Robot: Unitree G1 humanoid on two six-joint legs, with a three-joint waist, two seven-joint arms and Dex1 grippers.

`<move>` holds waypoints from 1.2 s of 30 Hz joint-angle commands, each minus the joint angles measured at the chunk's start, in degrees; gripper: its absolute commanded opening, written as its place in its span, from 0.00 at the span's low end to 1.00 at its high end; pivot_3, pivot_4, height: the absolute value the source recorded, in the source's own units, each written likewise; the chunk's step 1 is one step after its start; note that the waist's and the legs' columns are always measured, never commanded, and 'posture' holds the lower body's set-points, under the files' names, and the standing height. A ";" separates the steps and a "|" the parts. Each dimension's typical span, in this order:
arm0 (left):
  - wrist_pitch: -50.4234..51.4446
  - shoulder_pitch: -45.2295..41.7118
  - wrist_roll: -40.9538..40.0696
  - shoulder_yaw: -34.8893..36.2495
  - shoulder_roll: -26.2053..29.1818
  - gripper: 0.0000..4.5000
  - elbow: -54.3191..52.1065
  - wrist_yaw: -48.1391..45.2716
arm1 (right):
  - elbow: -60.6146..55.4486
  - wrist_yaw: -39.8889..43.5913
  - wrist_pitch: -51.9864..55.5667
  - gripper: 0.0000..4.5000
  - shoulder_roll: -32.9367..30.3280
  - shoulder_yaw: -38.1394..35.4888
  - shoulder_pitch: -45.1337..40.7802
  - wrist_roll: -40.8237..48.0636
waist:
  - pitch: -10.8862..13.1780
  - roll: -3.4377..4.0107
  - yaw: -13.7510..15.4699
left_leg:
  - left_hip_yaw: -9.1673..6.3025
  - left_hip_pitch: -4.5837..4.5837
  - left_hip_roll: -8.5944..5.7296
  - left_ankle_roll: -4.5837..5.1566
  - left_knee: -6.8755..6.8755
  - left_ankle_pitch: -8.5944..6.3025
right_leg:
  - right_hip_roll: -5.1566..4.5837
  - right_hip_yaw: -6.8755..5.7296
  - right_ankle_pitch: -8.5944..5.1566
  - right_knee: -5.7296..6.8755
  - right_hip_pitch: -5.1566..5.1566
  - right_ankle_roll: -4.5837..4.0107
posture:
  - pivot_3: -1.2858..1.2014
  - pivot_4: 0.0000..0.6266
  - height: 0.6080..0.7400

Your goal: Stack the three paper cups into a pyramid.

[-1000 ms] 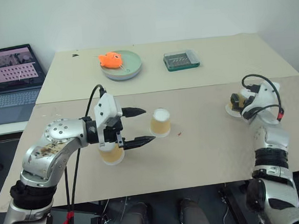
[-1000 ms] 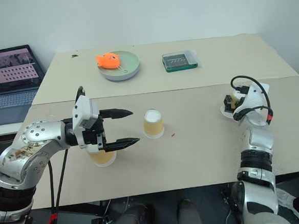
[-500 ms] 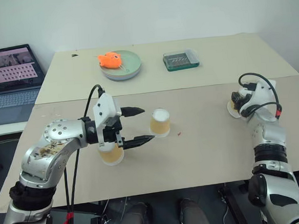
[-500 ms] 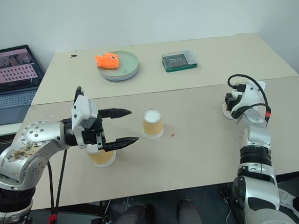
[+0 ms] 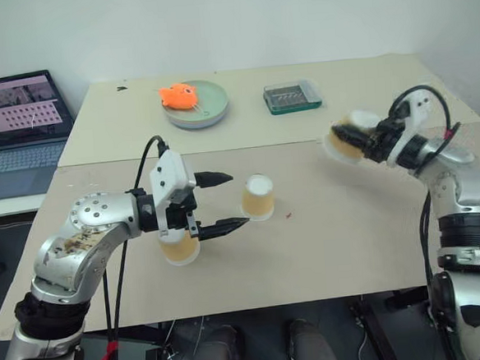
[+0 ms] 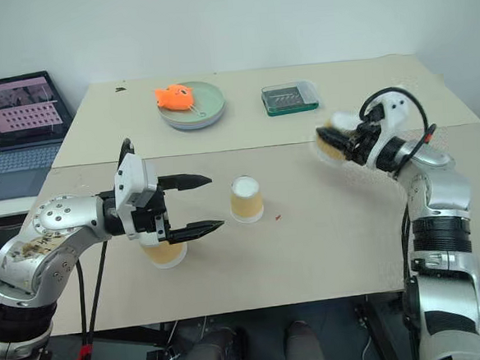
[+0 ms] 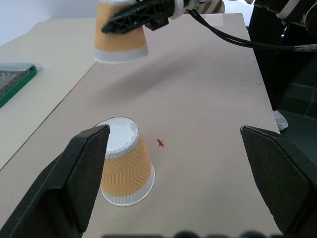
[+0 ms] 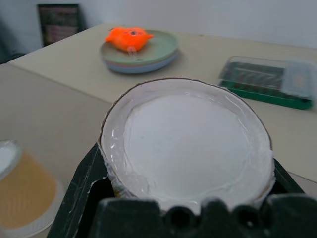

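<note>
i am holding the third paper cup [image 5: 348,139] in my right gripper [image 5: 372,144], fingers clenched on its tan sides, the cup tilted but rim down in the air over the right half of the near table [image 5: 327,240] with its white bottom facing up and a little to the right. in the right wrist view that white bottom [image 8: 190,144] is sitting between my two black fingers.

my left gripper [image 5: 223,202] is hanging spread wide and grasping nothing, one finger pointing at the middle cup [image 5: 258,197] and the other low beside it. that middle cup is standing upside down on the table, wide rim down. the left cup [image 5: 179,245] is also standing rim down, partly hidden under my left wrist.

as i am judging it, no part of the pyramid is finished. the two standing cups look a little apart rather than rim to rim, so the base may need closing up before a top cup can bridge it. the third cup is lifted but well off to the right of them and still tilted.

behind, on the far table [image 5: 241,81], a plate [image 5: 210,108] is carrying an orange plush toy [image 5: 177,94], a green tray [image 5: 291,97] is lying beside it, and a laptop [image 5: 18,129] is sitting open at the left.
</note>
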 commanded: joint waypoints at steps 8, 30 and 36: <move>0.19 -0.04 -0.93 1.99 0.86 1.00 -2.51 0.67 | 1.37 21.22 -6.61 0.52 -0.30 9.09 -1.00 -1.81 | 0.00 -0.01 -0.19 | 0.01 -0.02 0.03 -0.03 0.00 -0.02 | 0.00 0.04 0.00 0.03 -0.06 0.00 | 0.52 0.24 1.00; 2.71 0.08 -2.65 3.90 1.89 1.00 -4.86 2.66 | 15.31 21.22 -20.10 0.52 8.65 14.75 -7.40 -11.70 | 0.00 -0.01 -0.27 | 0.00 -0.03 0.02 -0.17 0.00 0.04 | 0.01 0.06 0.04 0.07 -0.16 -0.06 | 0.52 0.24 1.00; 2.93 0.08 -3.19 3.99 2.33 1.00 -5.20 3.26 | 19.67 21.18 -22.35 0.52 11.21 15.17 -10.18 -13.31 | 0.00 -0.01 -0.24 | -0.02 -0.02 0.02 -0.28 0.00 0.10 | 0.02 0.04 0.04 0.05 -0.21 -0.06 | 0.52 0.24 1.00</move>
